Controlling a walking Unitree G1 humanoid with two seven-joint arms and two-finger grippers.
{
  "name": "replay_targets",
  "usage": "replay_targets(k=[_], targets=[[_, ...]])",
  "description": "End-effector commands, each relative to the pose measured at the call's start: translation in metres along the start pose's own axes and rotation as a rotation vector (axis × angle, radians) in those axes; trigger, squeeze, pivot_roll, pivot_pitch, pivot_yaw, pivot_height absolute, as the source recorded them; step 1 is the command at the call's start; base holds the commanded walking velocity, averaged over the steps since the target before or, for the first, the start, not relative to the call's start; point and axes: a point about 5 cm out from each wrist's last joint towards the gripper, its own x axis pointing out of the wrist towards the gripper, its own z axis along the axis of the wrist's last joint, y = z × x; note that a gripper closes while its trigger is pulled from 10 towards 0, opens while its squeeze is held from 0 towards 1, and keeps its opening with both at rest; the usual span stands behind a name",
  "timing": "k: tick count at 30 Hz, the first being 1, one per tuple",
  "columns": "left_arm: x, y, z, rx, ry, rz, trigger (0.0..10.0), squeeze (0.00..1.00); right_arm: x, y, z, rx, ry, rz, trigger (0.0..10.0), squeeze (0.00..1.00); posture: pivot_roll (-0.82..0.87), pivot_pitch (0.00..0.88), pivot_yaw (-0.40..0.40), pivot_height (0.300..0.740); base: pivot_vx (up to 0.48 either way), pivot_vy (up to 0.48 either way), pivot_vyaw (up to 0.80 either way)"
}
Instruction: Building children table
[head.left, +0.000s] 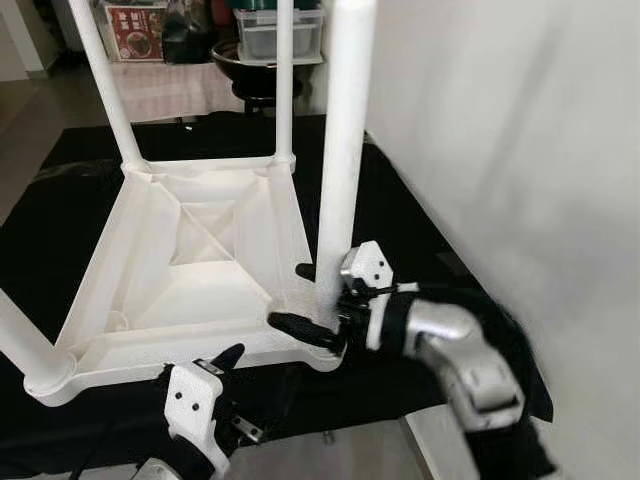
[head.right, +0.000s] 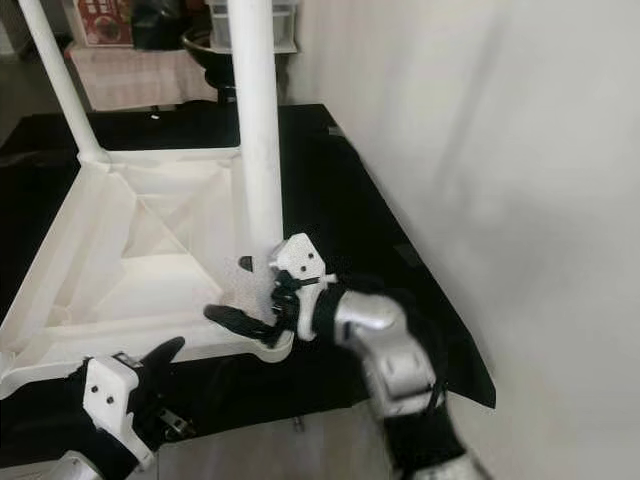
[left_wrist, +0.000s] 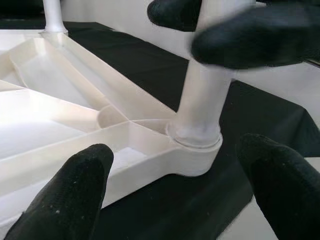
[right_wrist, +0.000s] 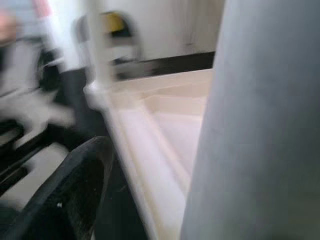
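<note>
A white plastic children's table (head.left: 200, 250) lies upside down on a black cloth (head.left: 400, 200), its legs pointing up. My right gripper (head.left: 292, 296) is open around the near right leg (head.left: 340, 150) just above its corner socket (left_wrist: 195, 150), one black finger on each side. That leg looms close in the right wrist view (right_wrist: 260, 125), beside one finger (right_wrist: 70, 195). My left gripper (head.left: 197, 365) hangs open just before the table's front rim, facing the same corner; its fingers (left_wrist: 65, 195) stand wide apart with nothing between them.
Two far legs (head.left: 105, 80) (head.left: 284, 80) and the near left leg (head.left: 20, 340) stand upright. A white wall (head.left: 520, 150) runs close along the right. Storage boxes (head.left: 280, 30) and a dark stool (head.left: 250, 60) stand behind the cloth. Pale floor (head.left: 330, 450) lies in front.
</note>
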Motion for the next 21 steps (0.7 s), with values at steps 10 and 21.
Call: replay_targets(k=[10, 21], targets=[[-0.009, -0.013, 0.003, 0.002, 0.022, -0.048, 10.0, 0.00, 0.011, -0.023, 0.000, 0.009, 0.066, 0.321, 3.2, 0.00, 0.10, 0.183, -0.083, 0.740, 0.000, 0.000, 0.00], [-0.011, -0.015, 0.004, 0.000, 0.027, -0.044, 10.0, 0.00, 0.007, -0.033, 0.001, 0.046, 0.009, 0.306, 0.0, 0.00, 0.10, 0.183, -0.078, 0.740, 0.000, 0.000, 0.00]])
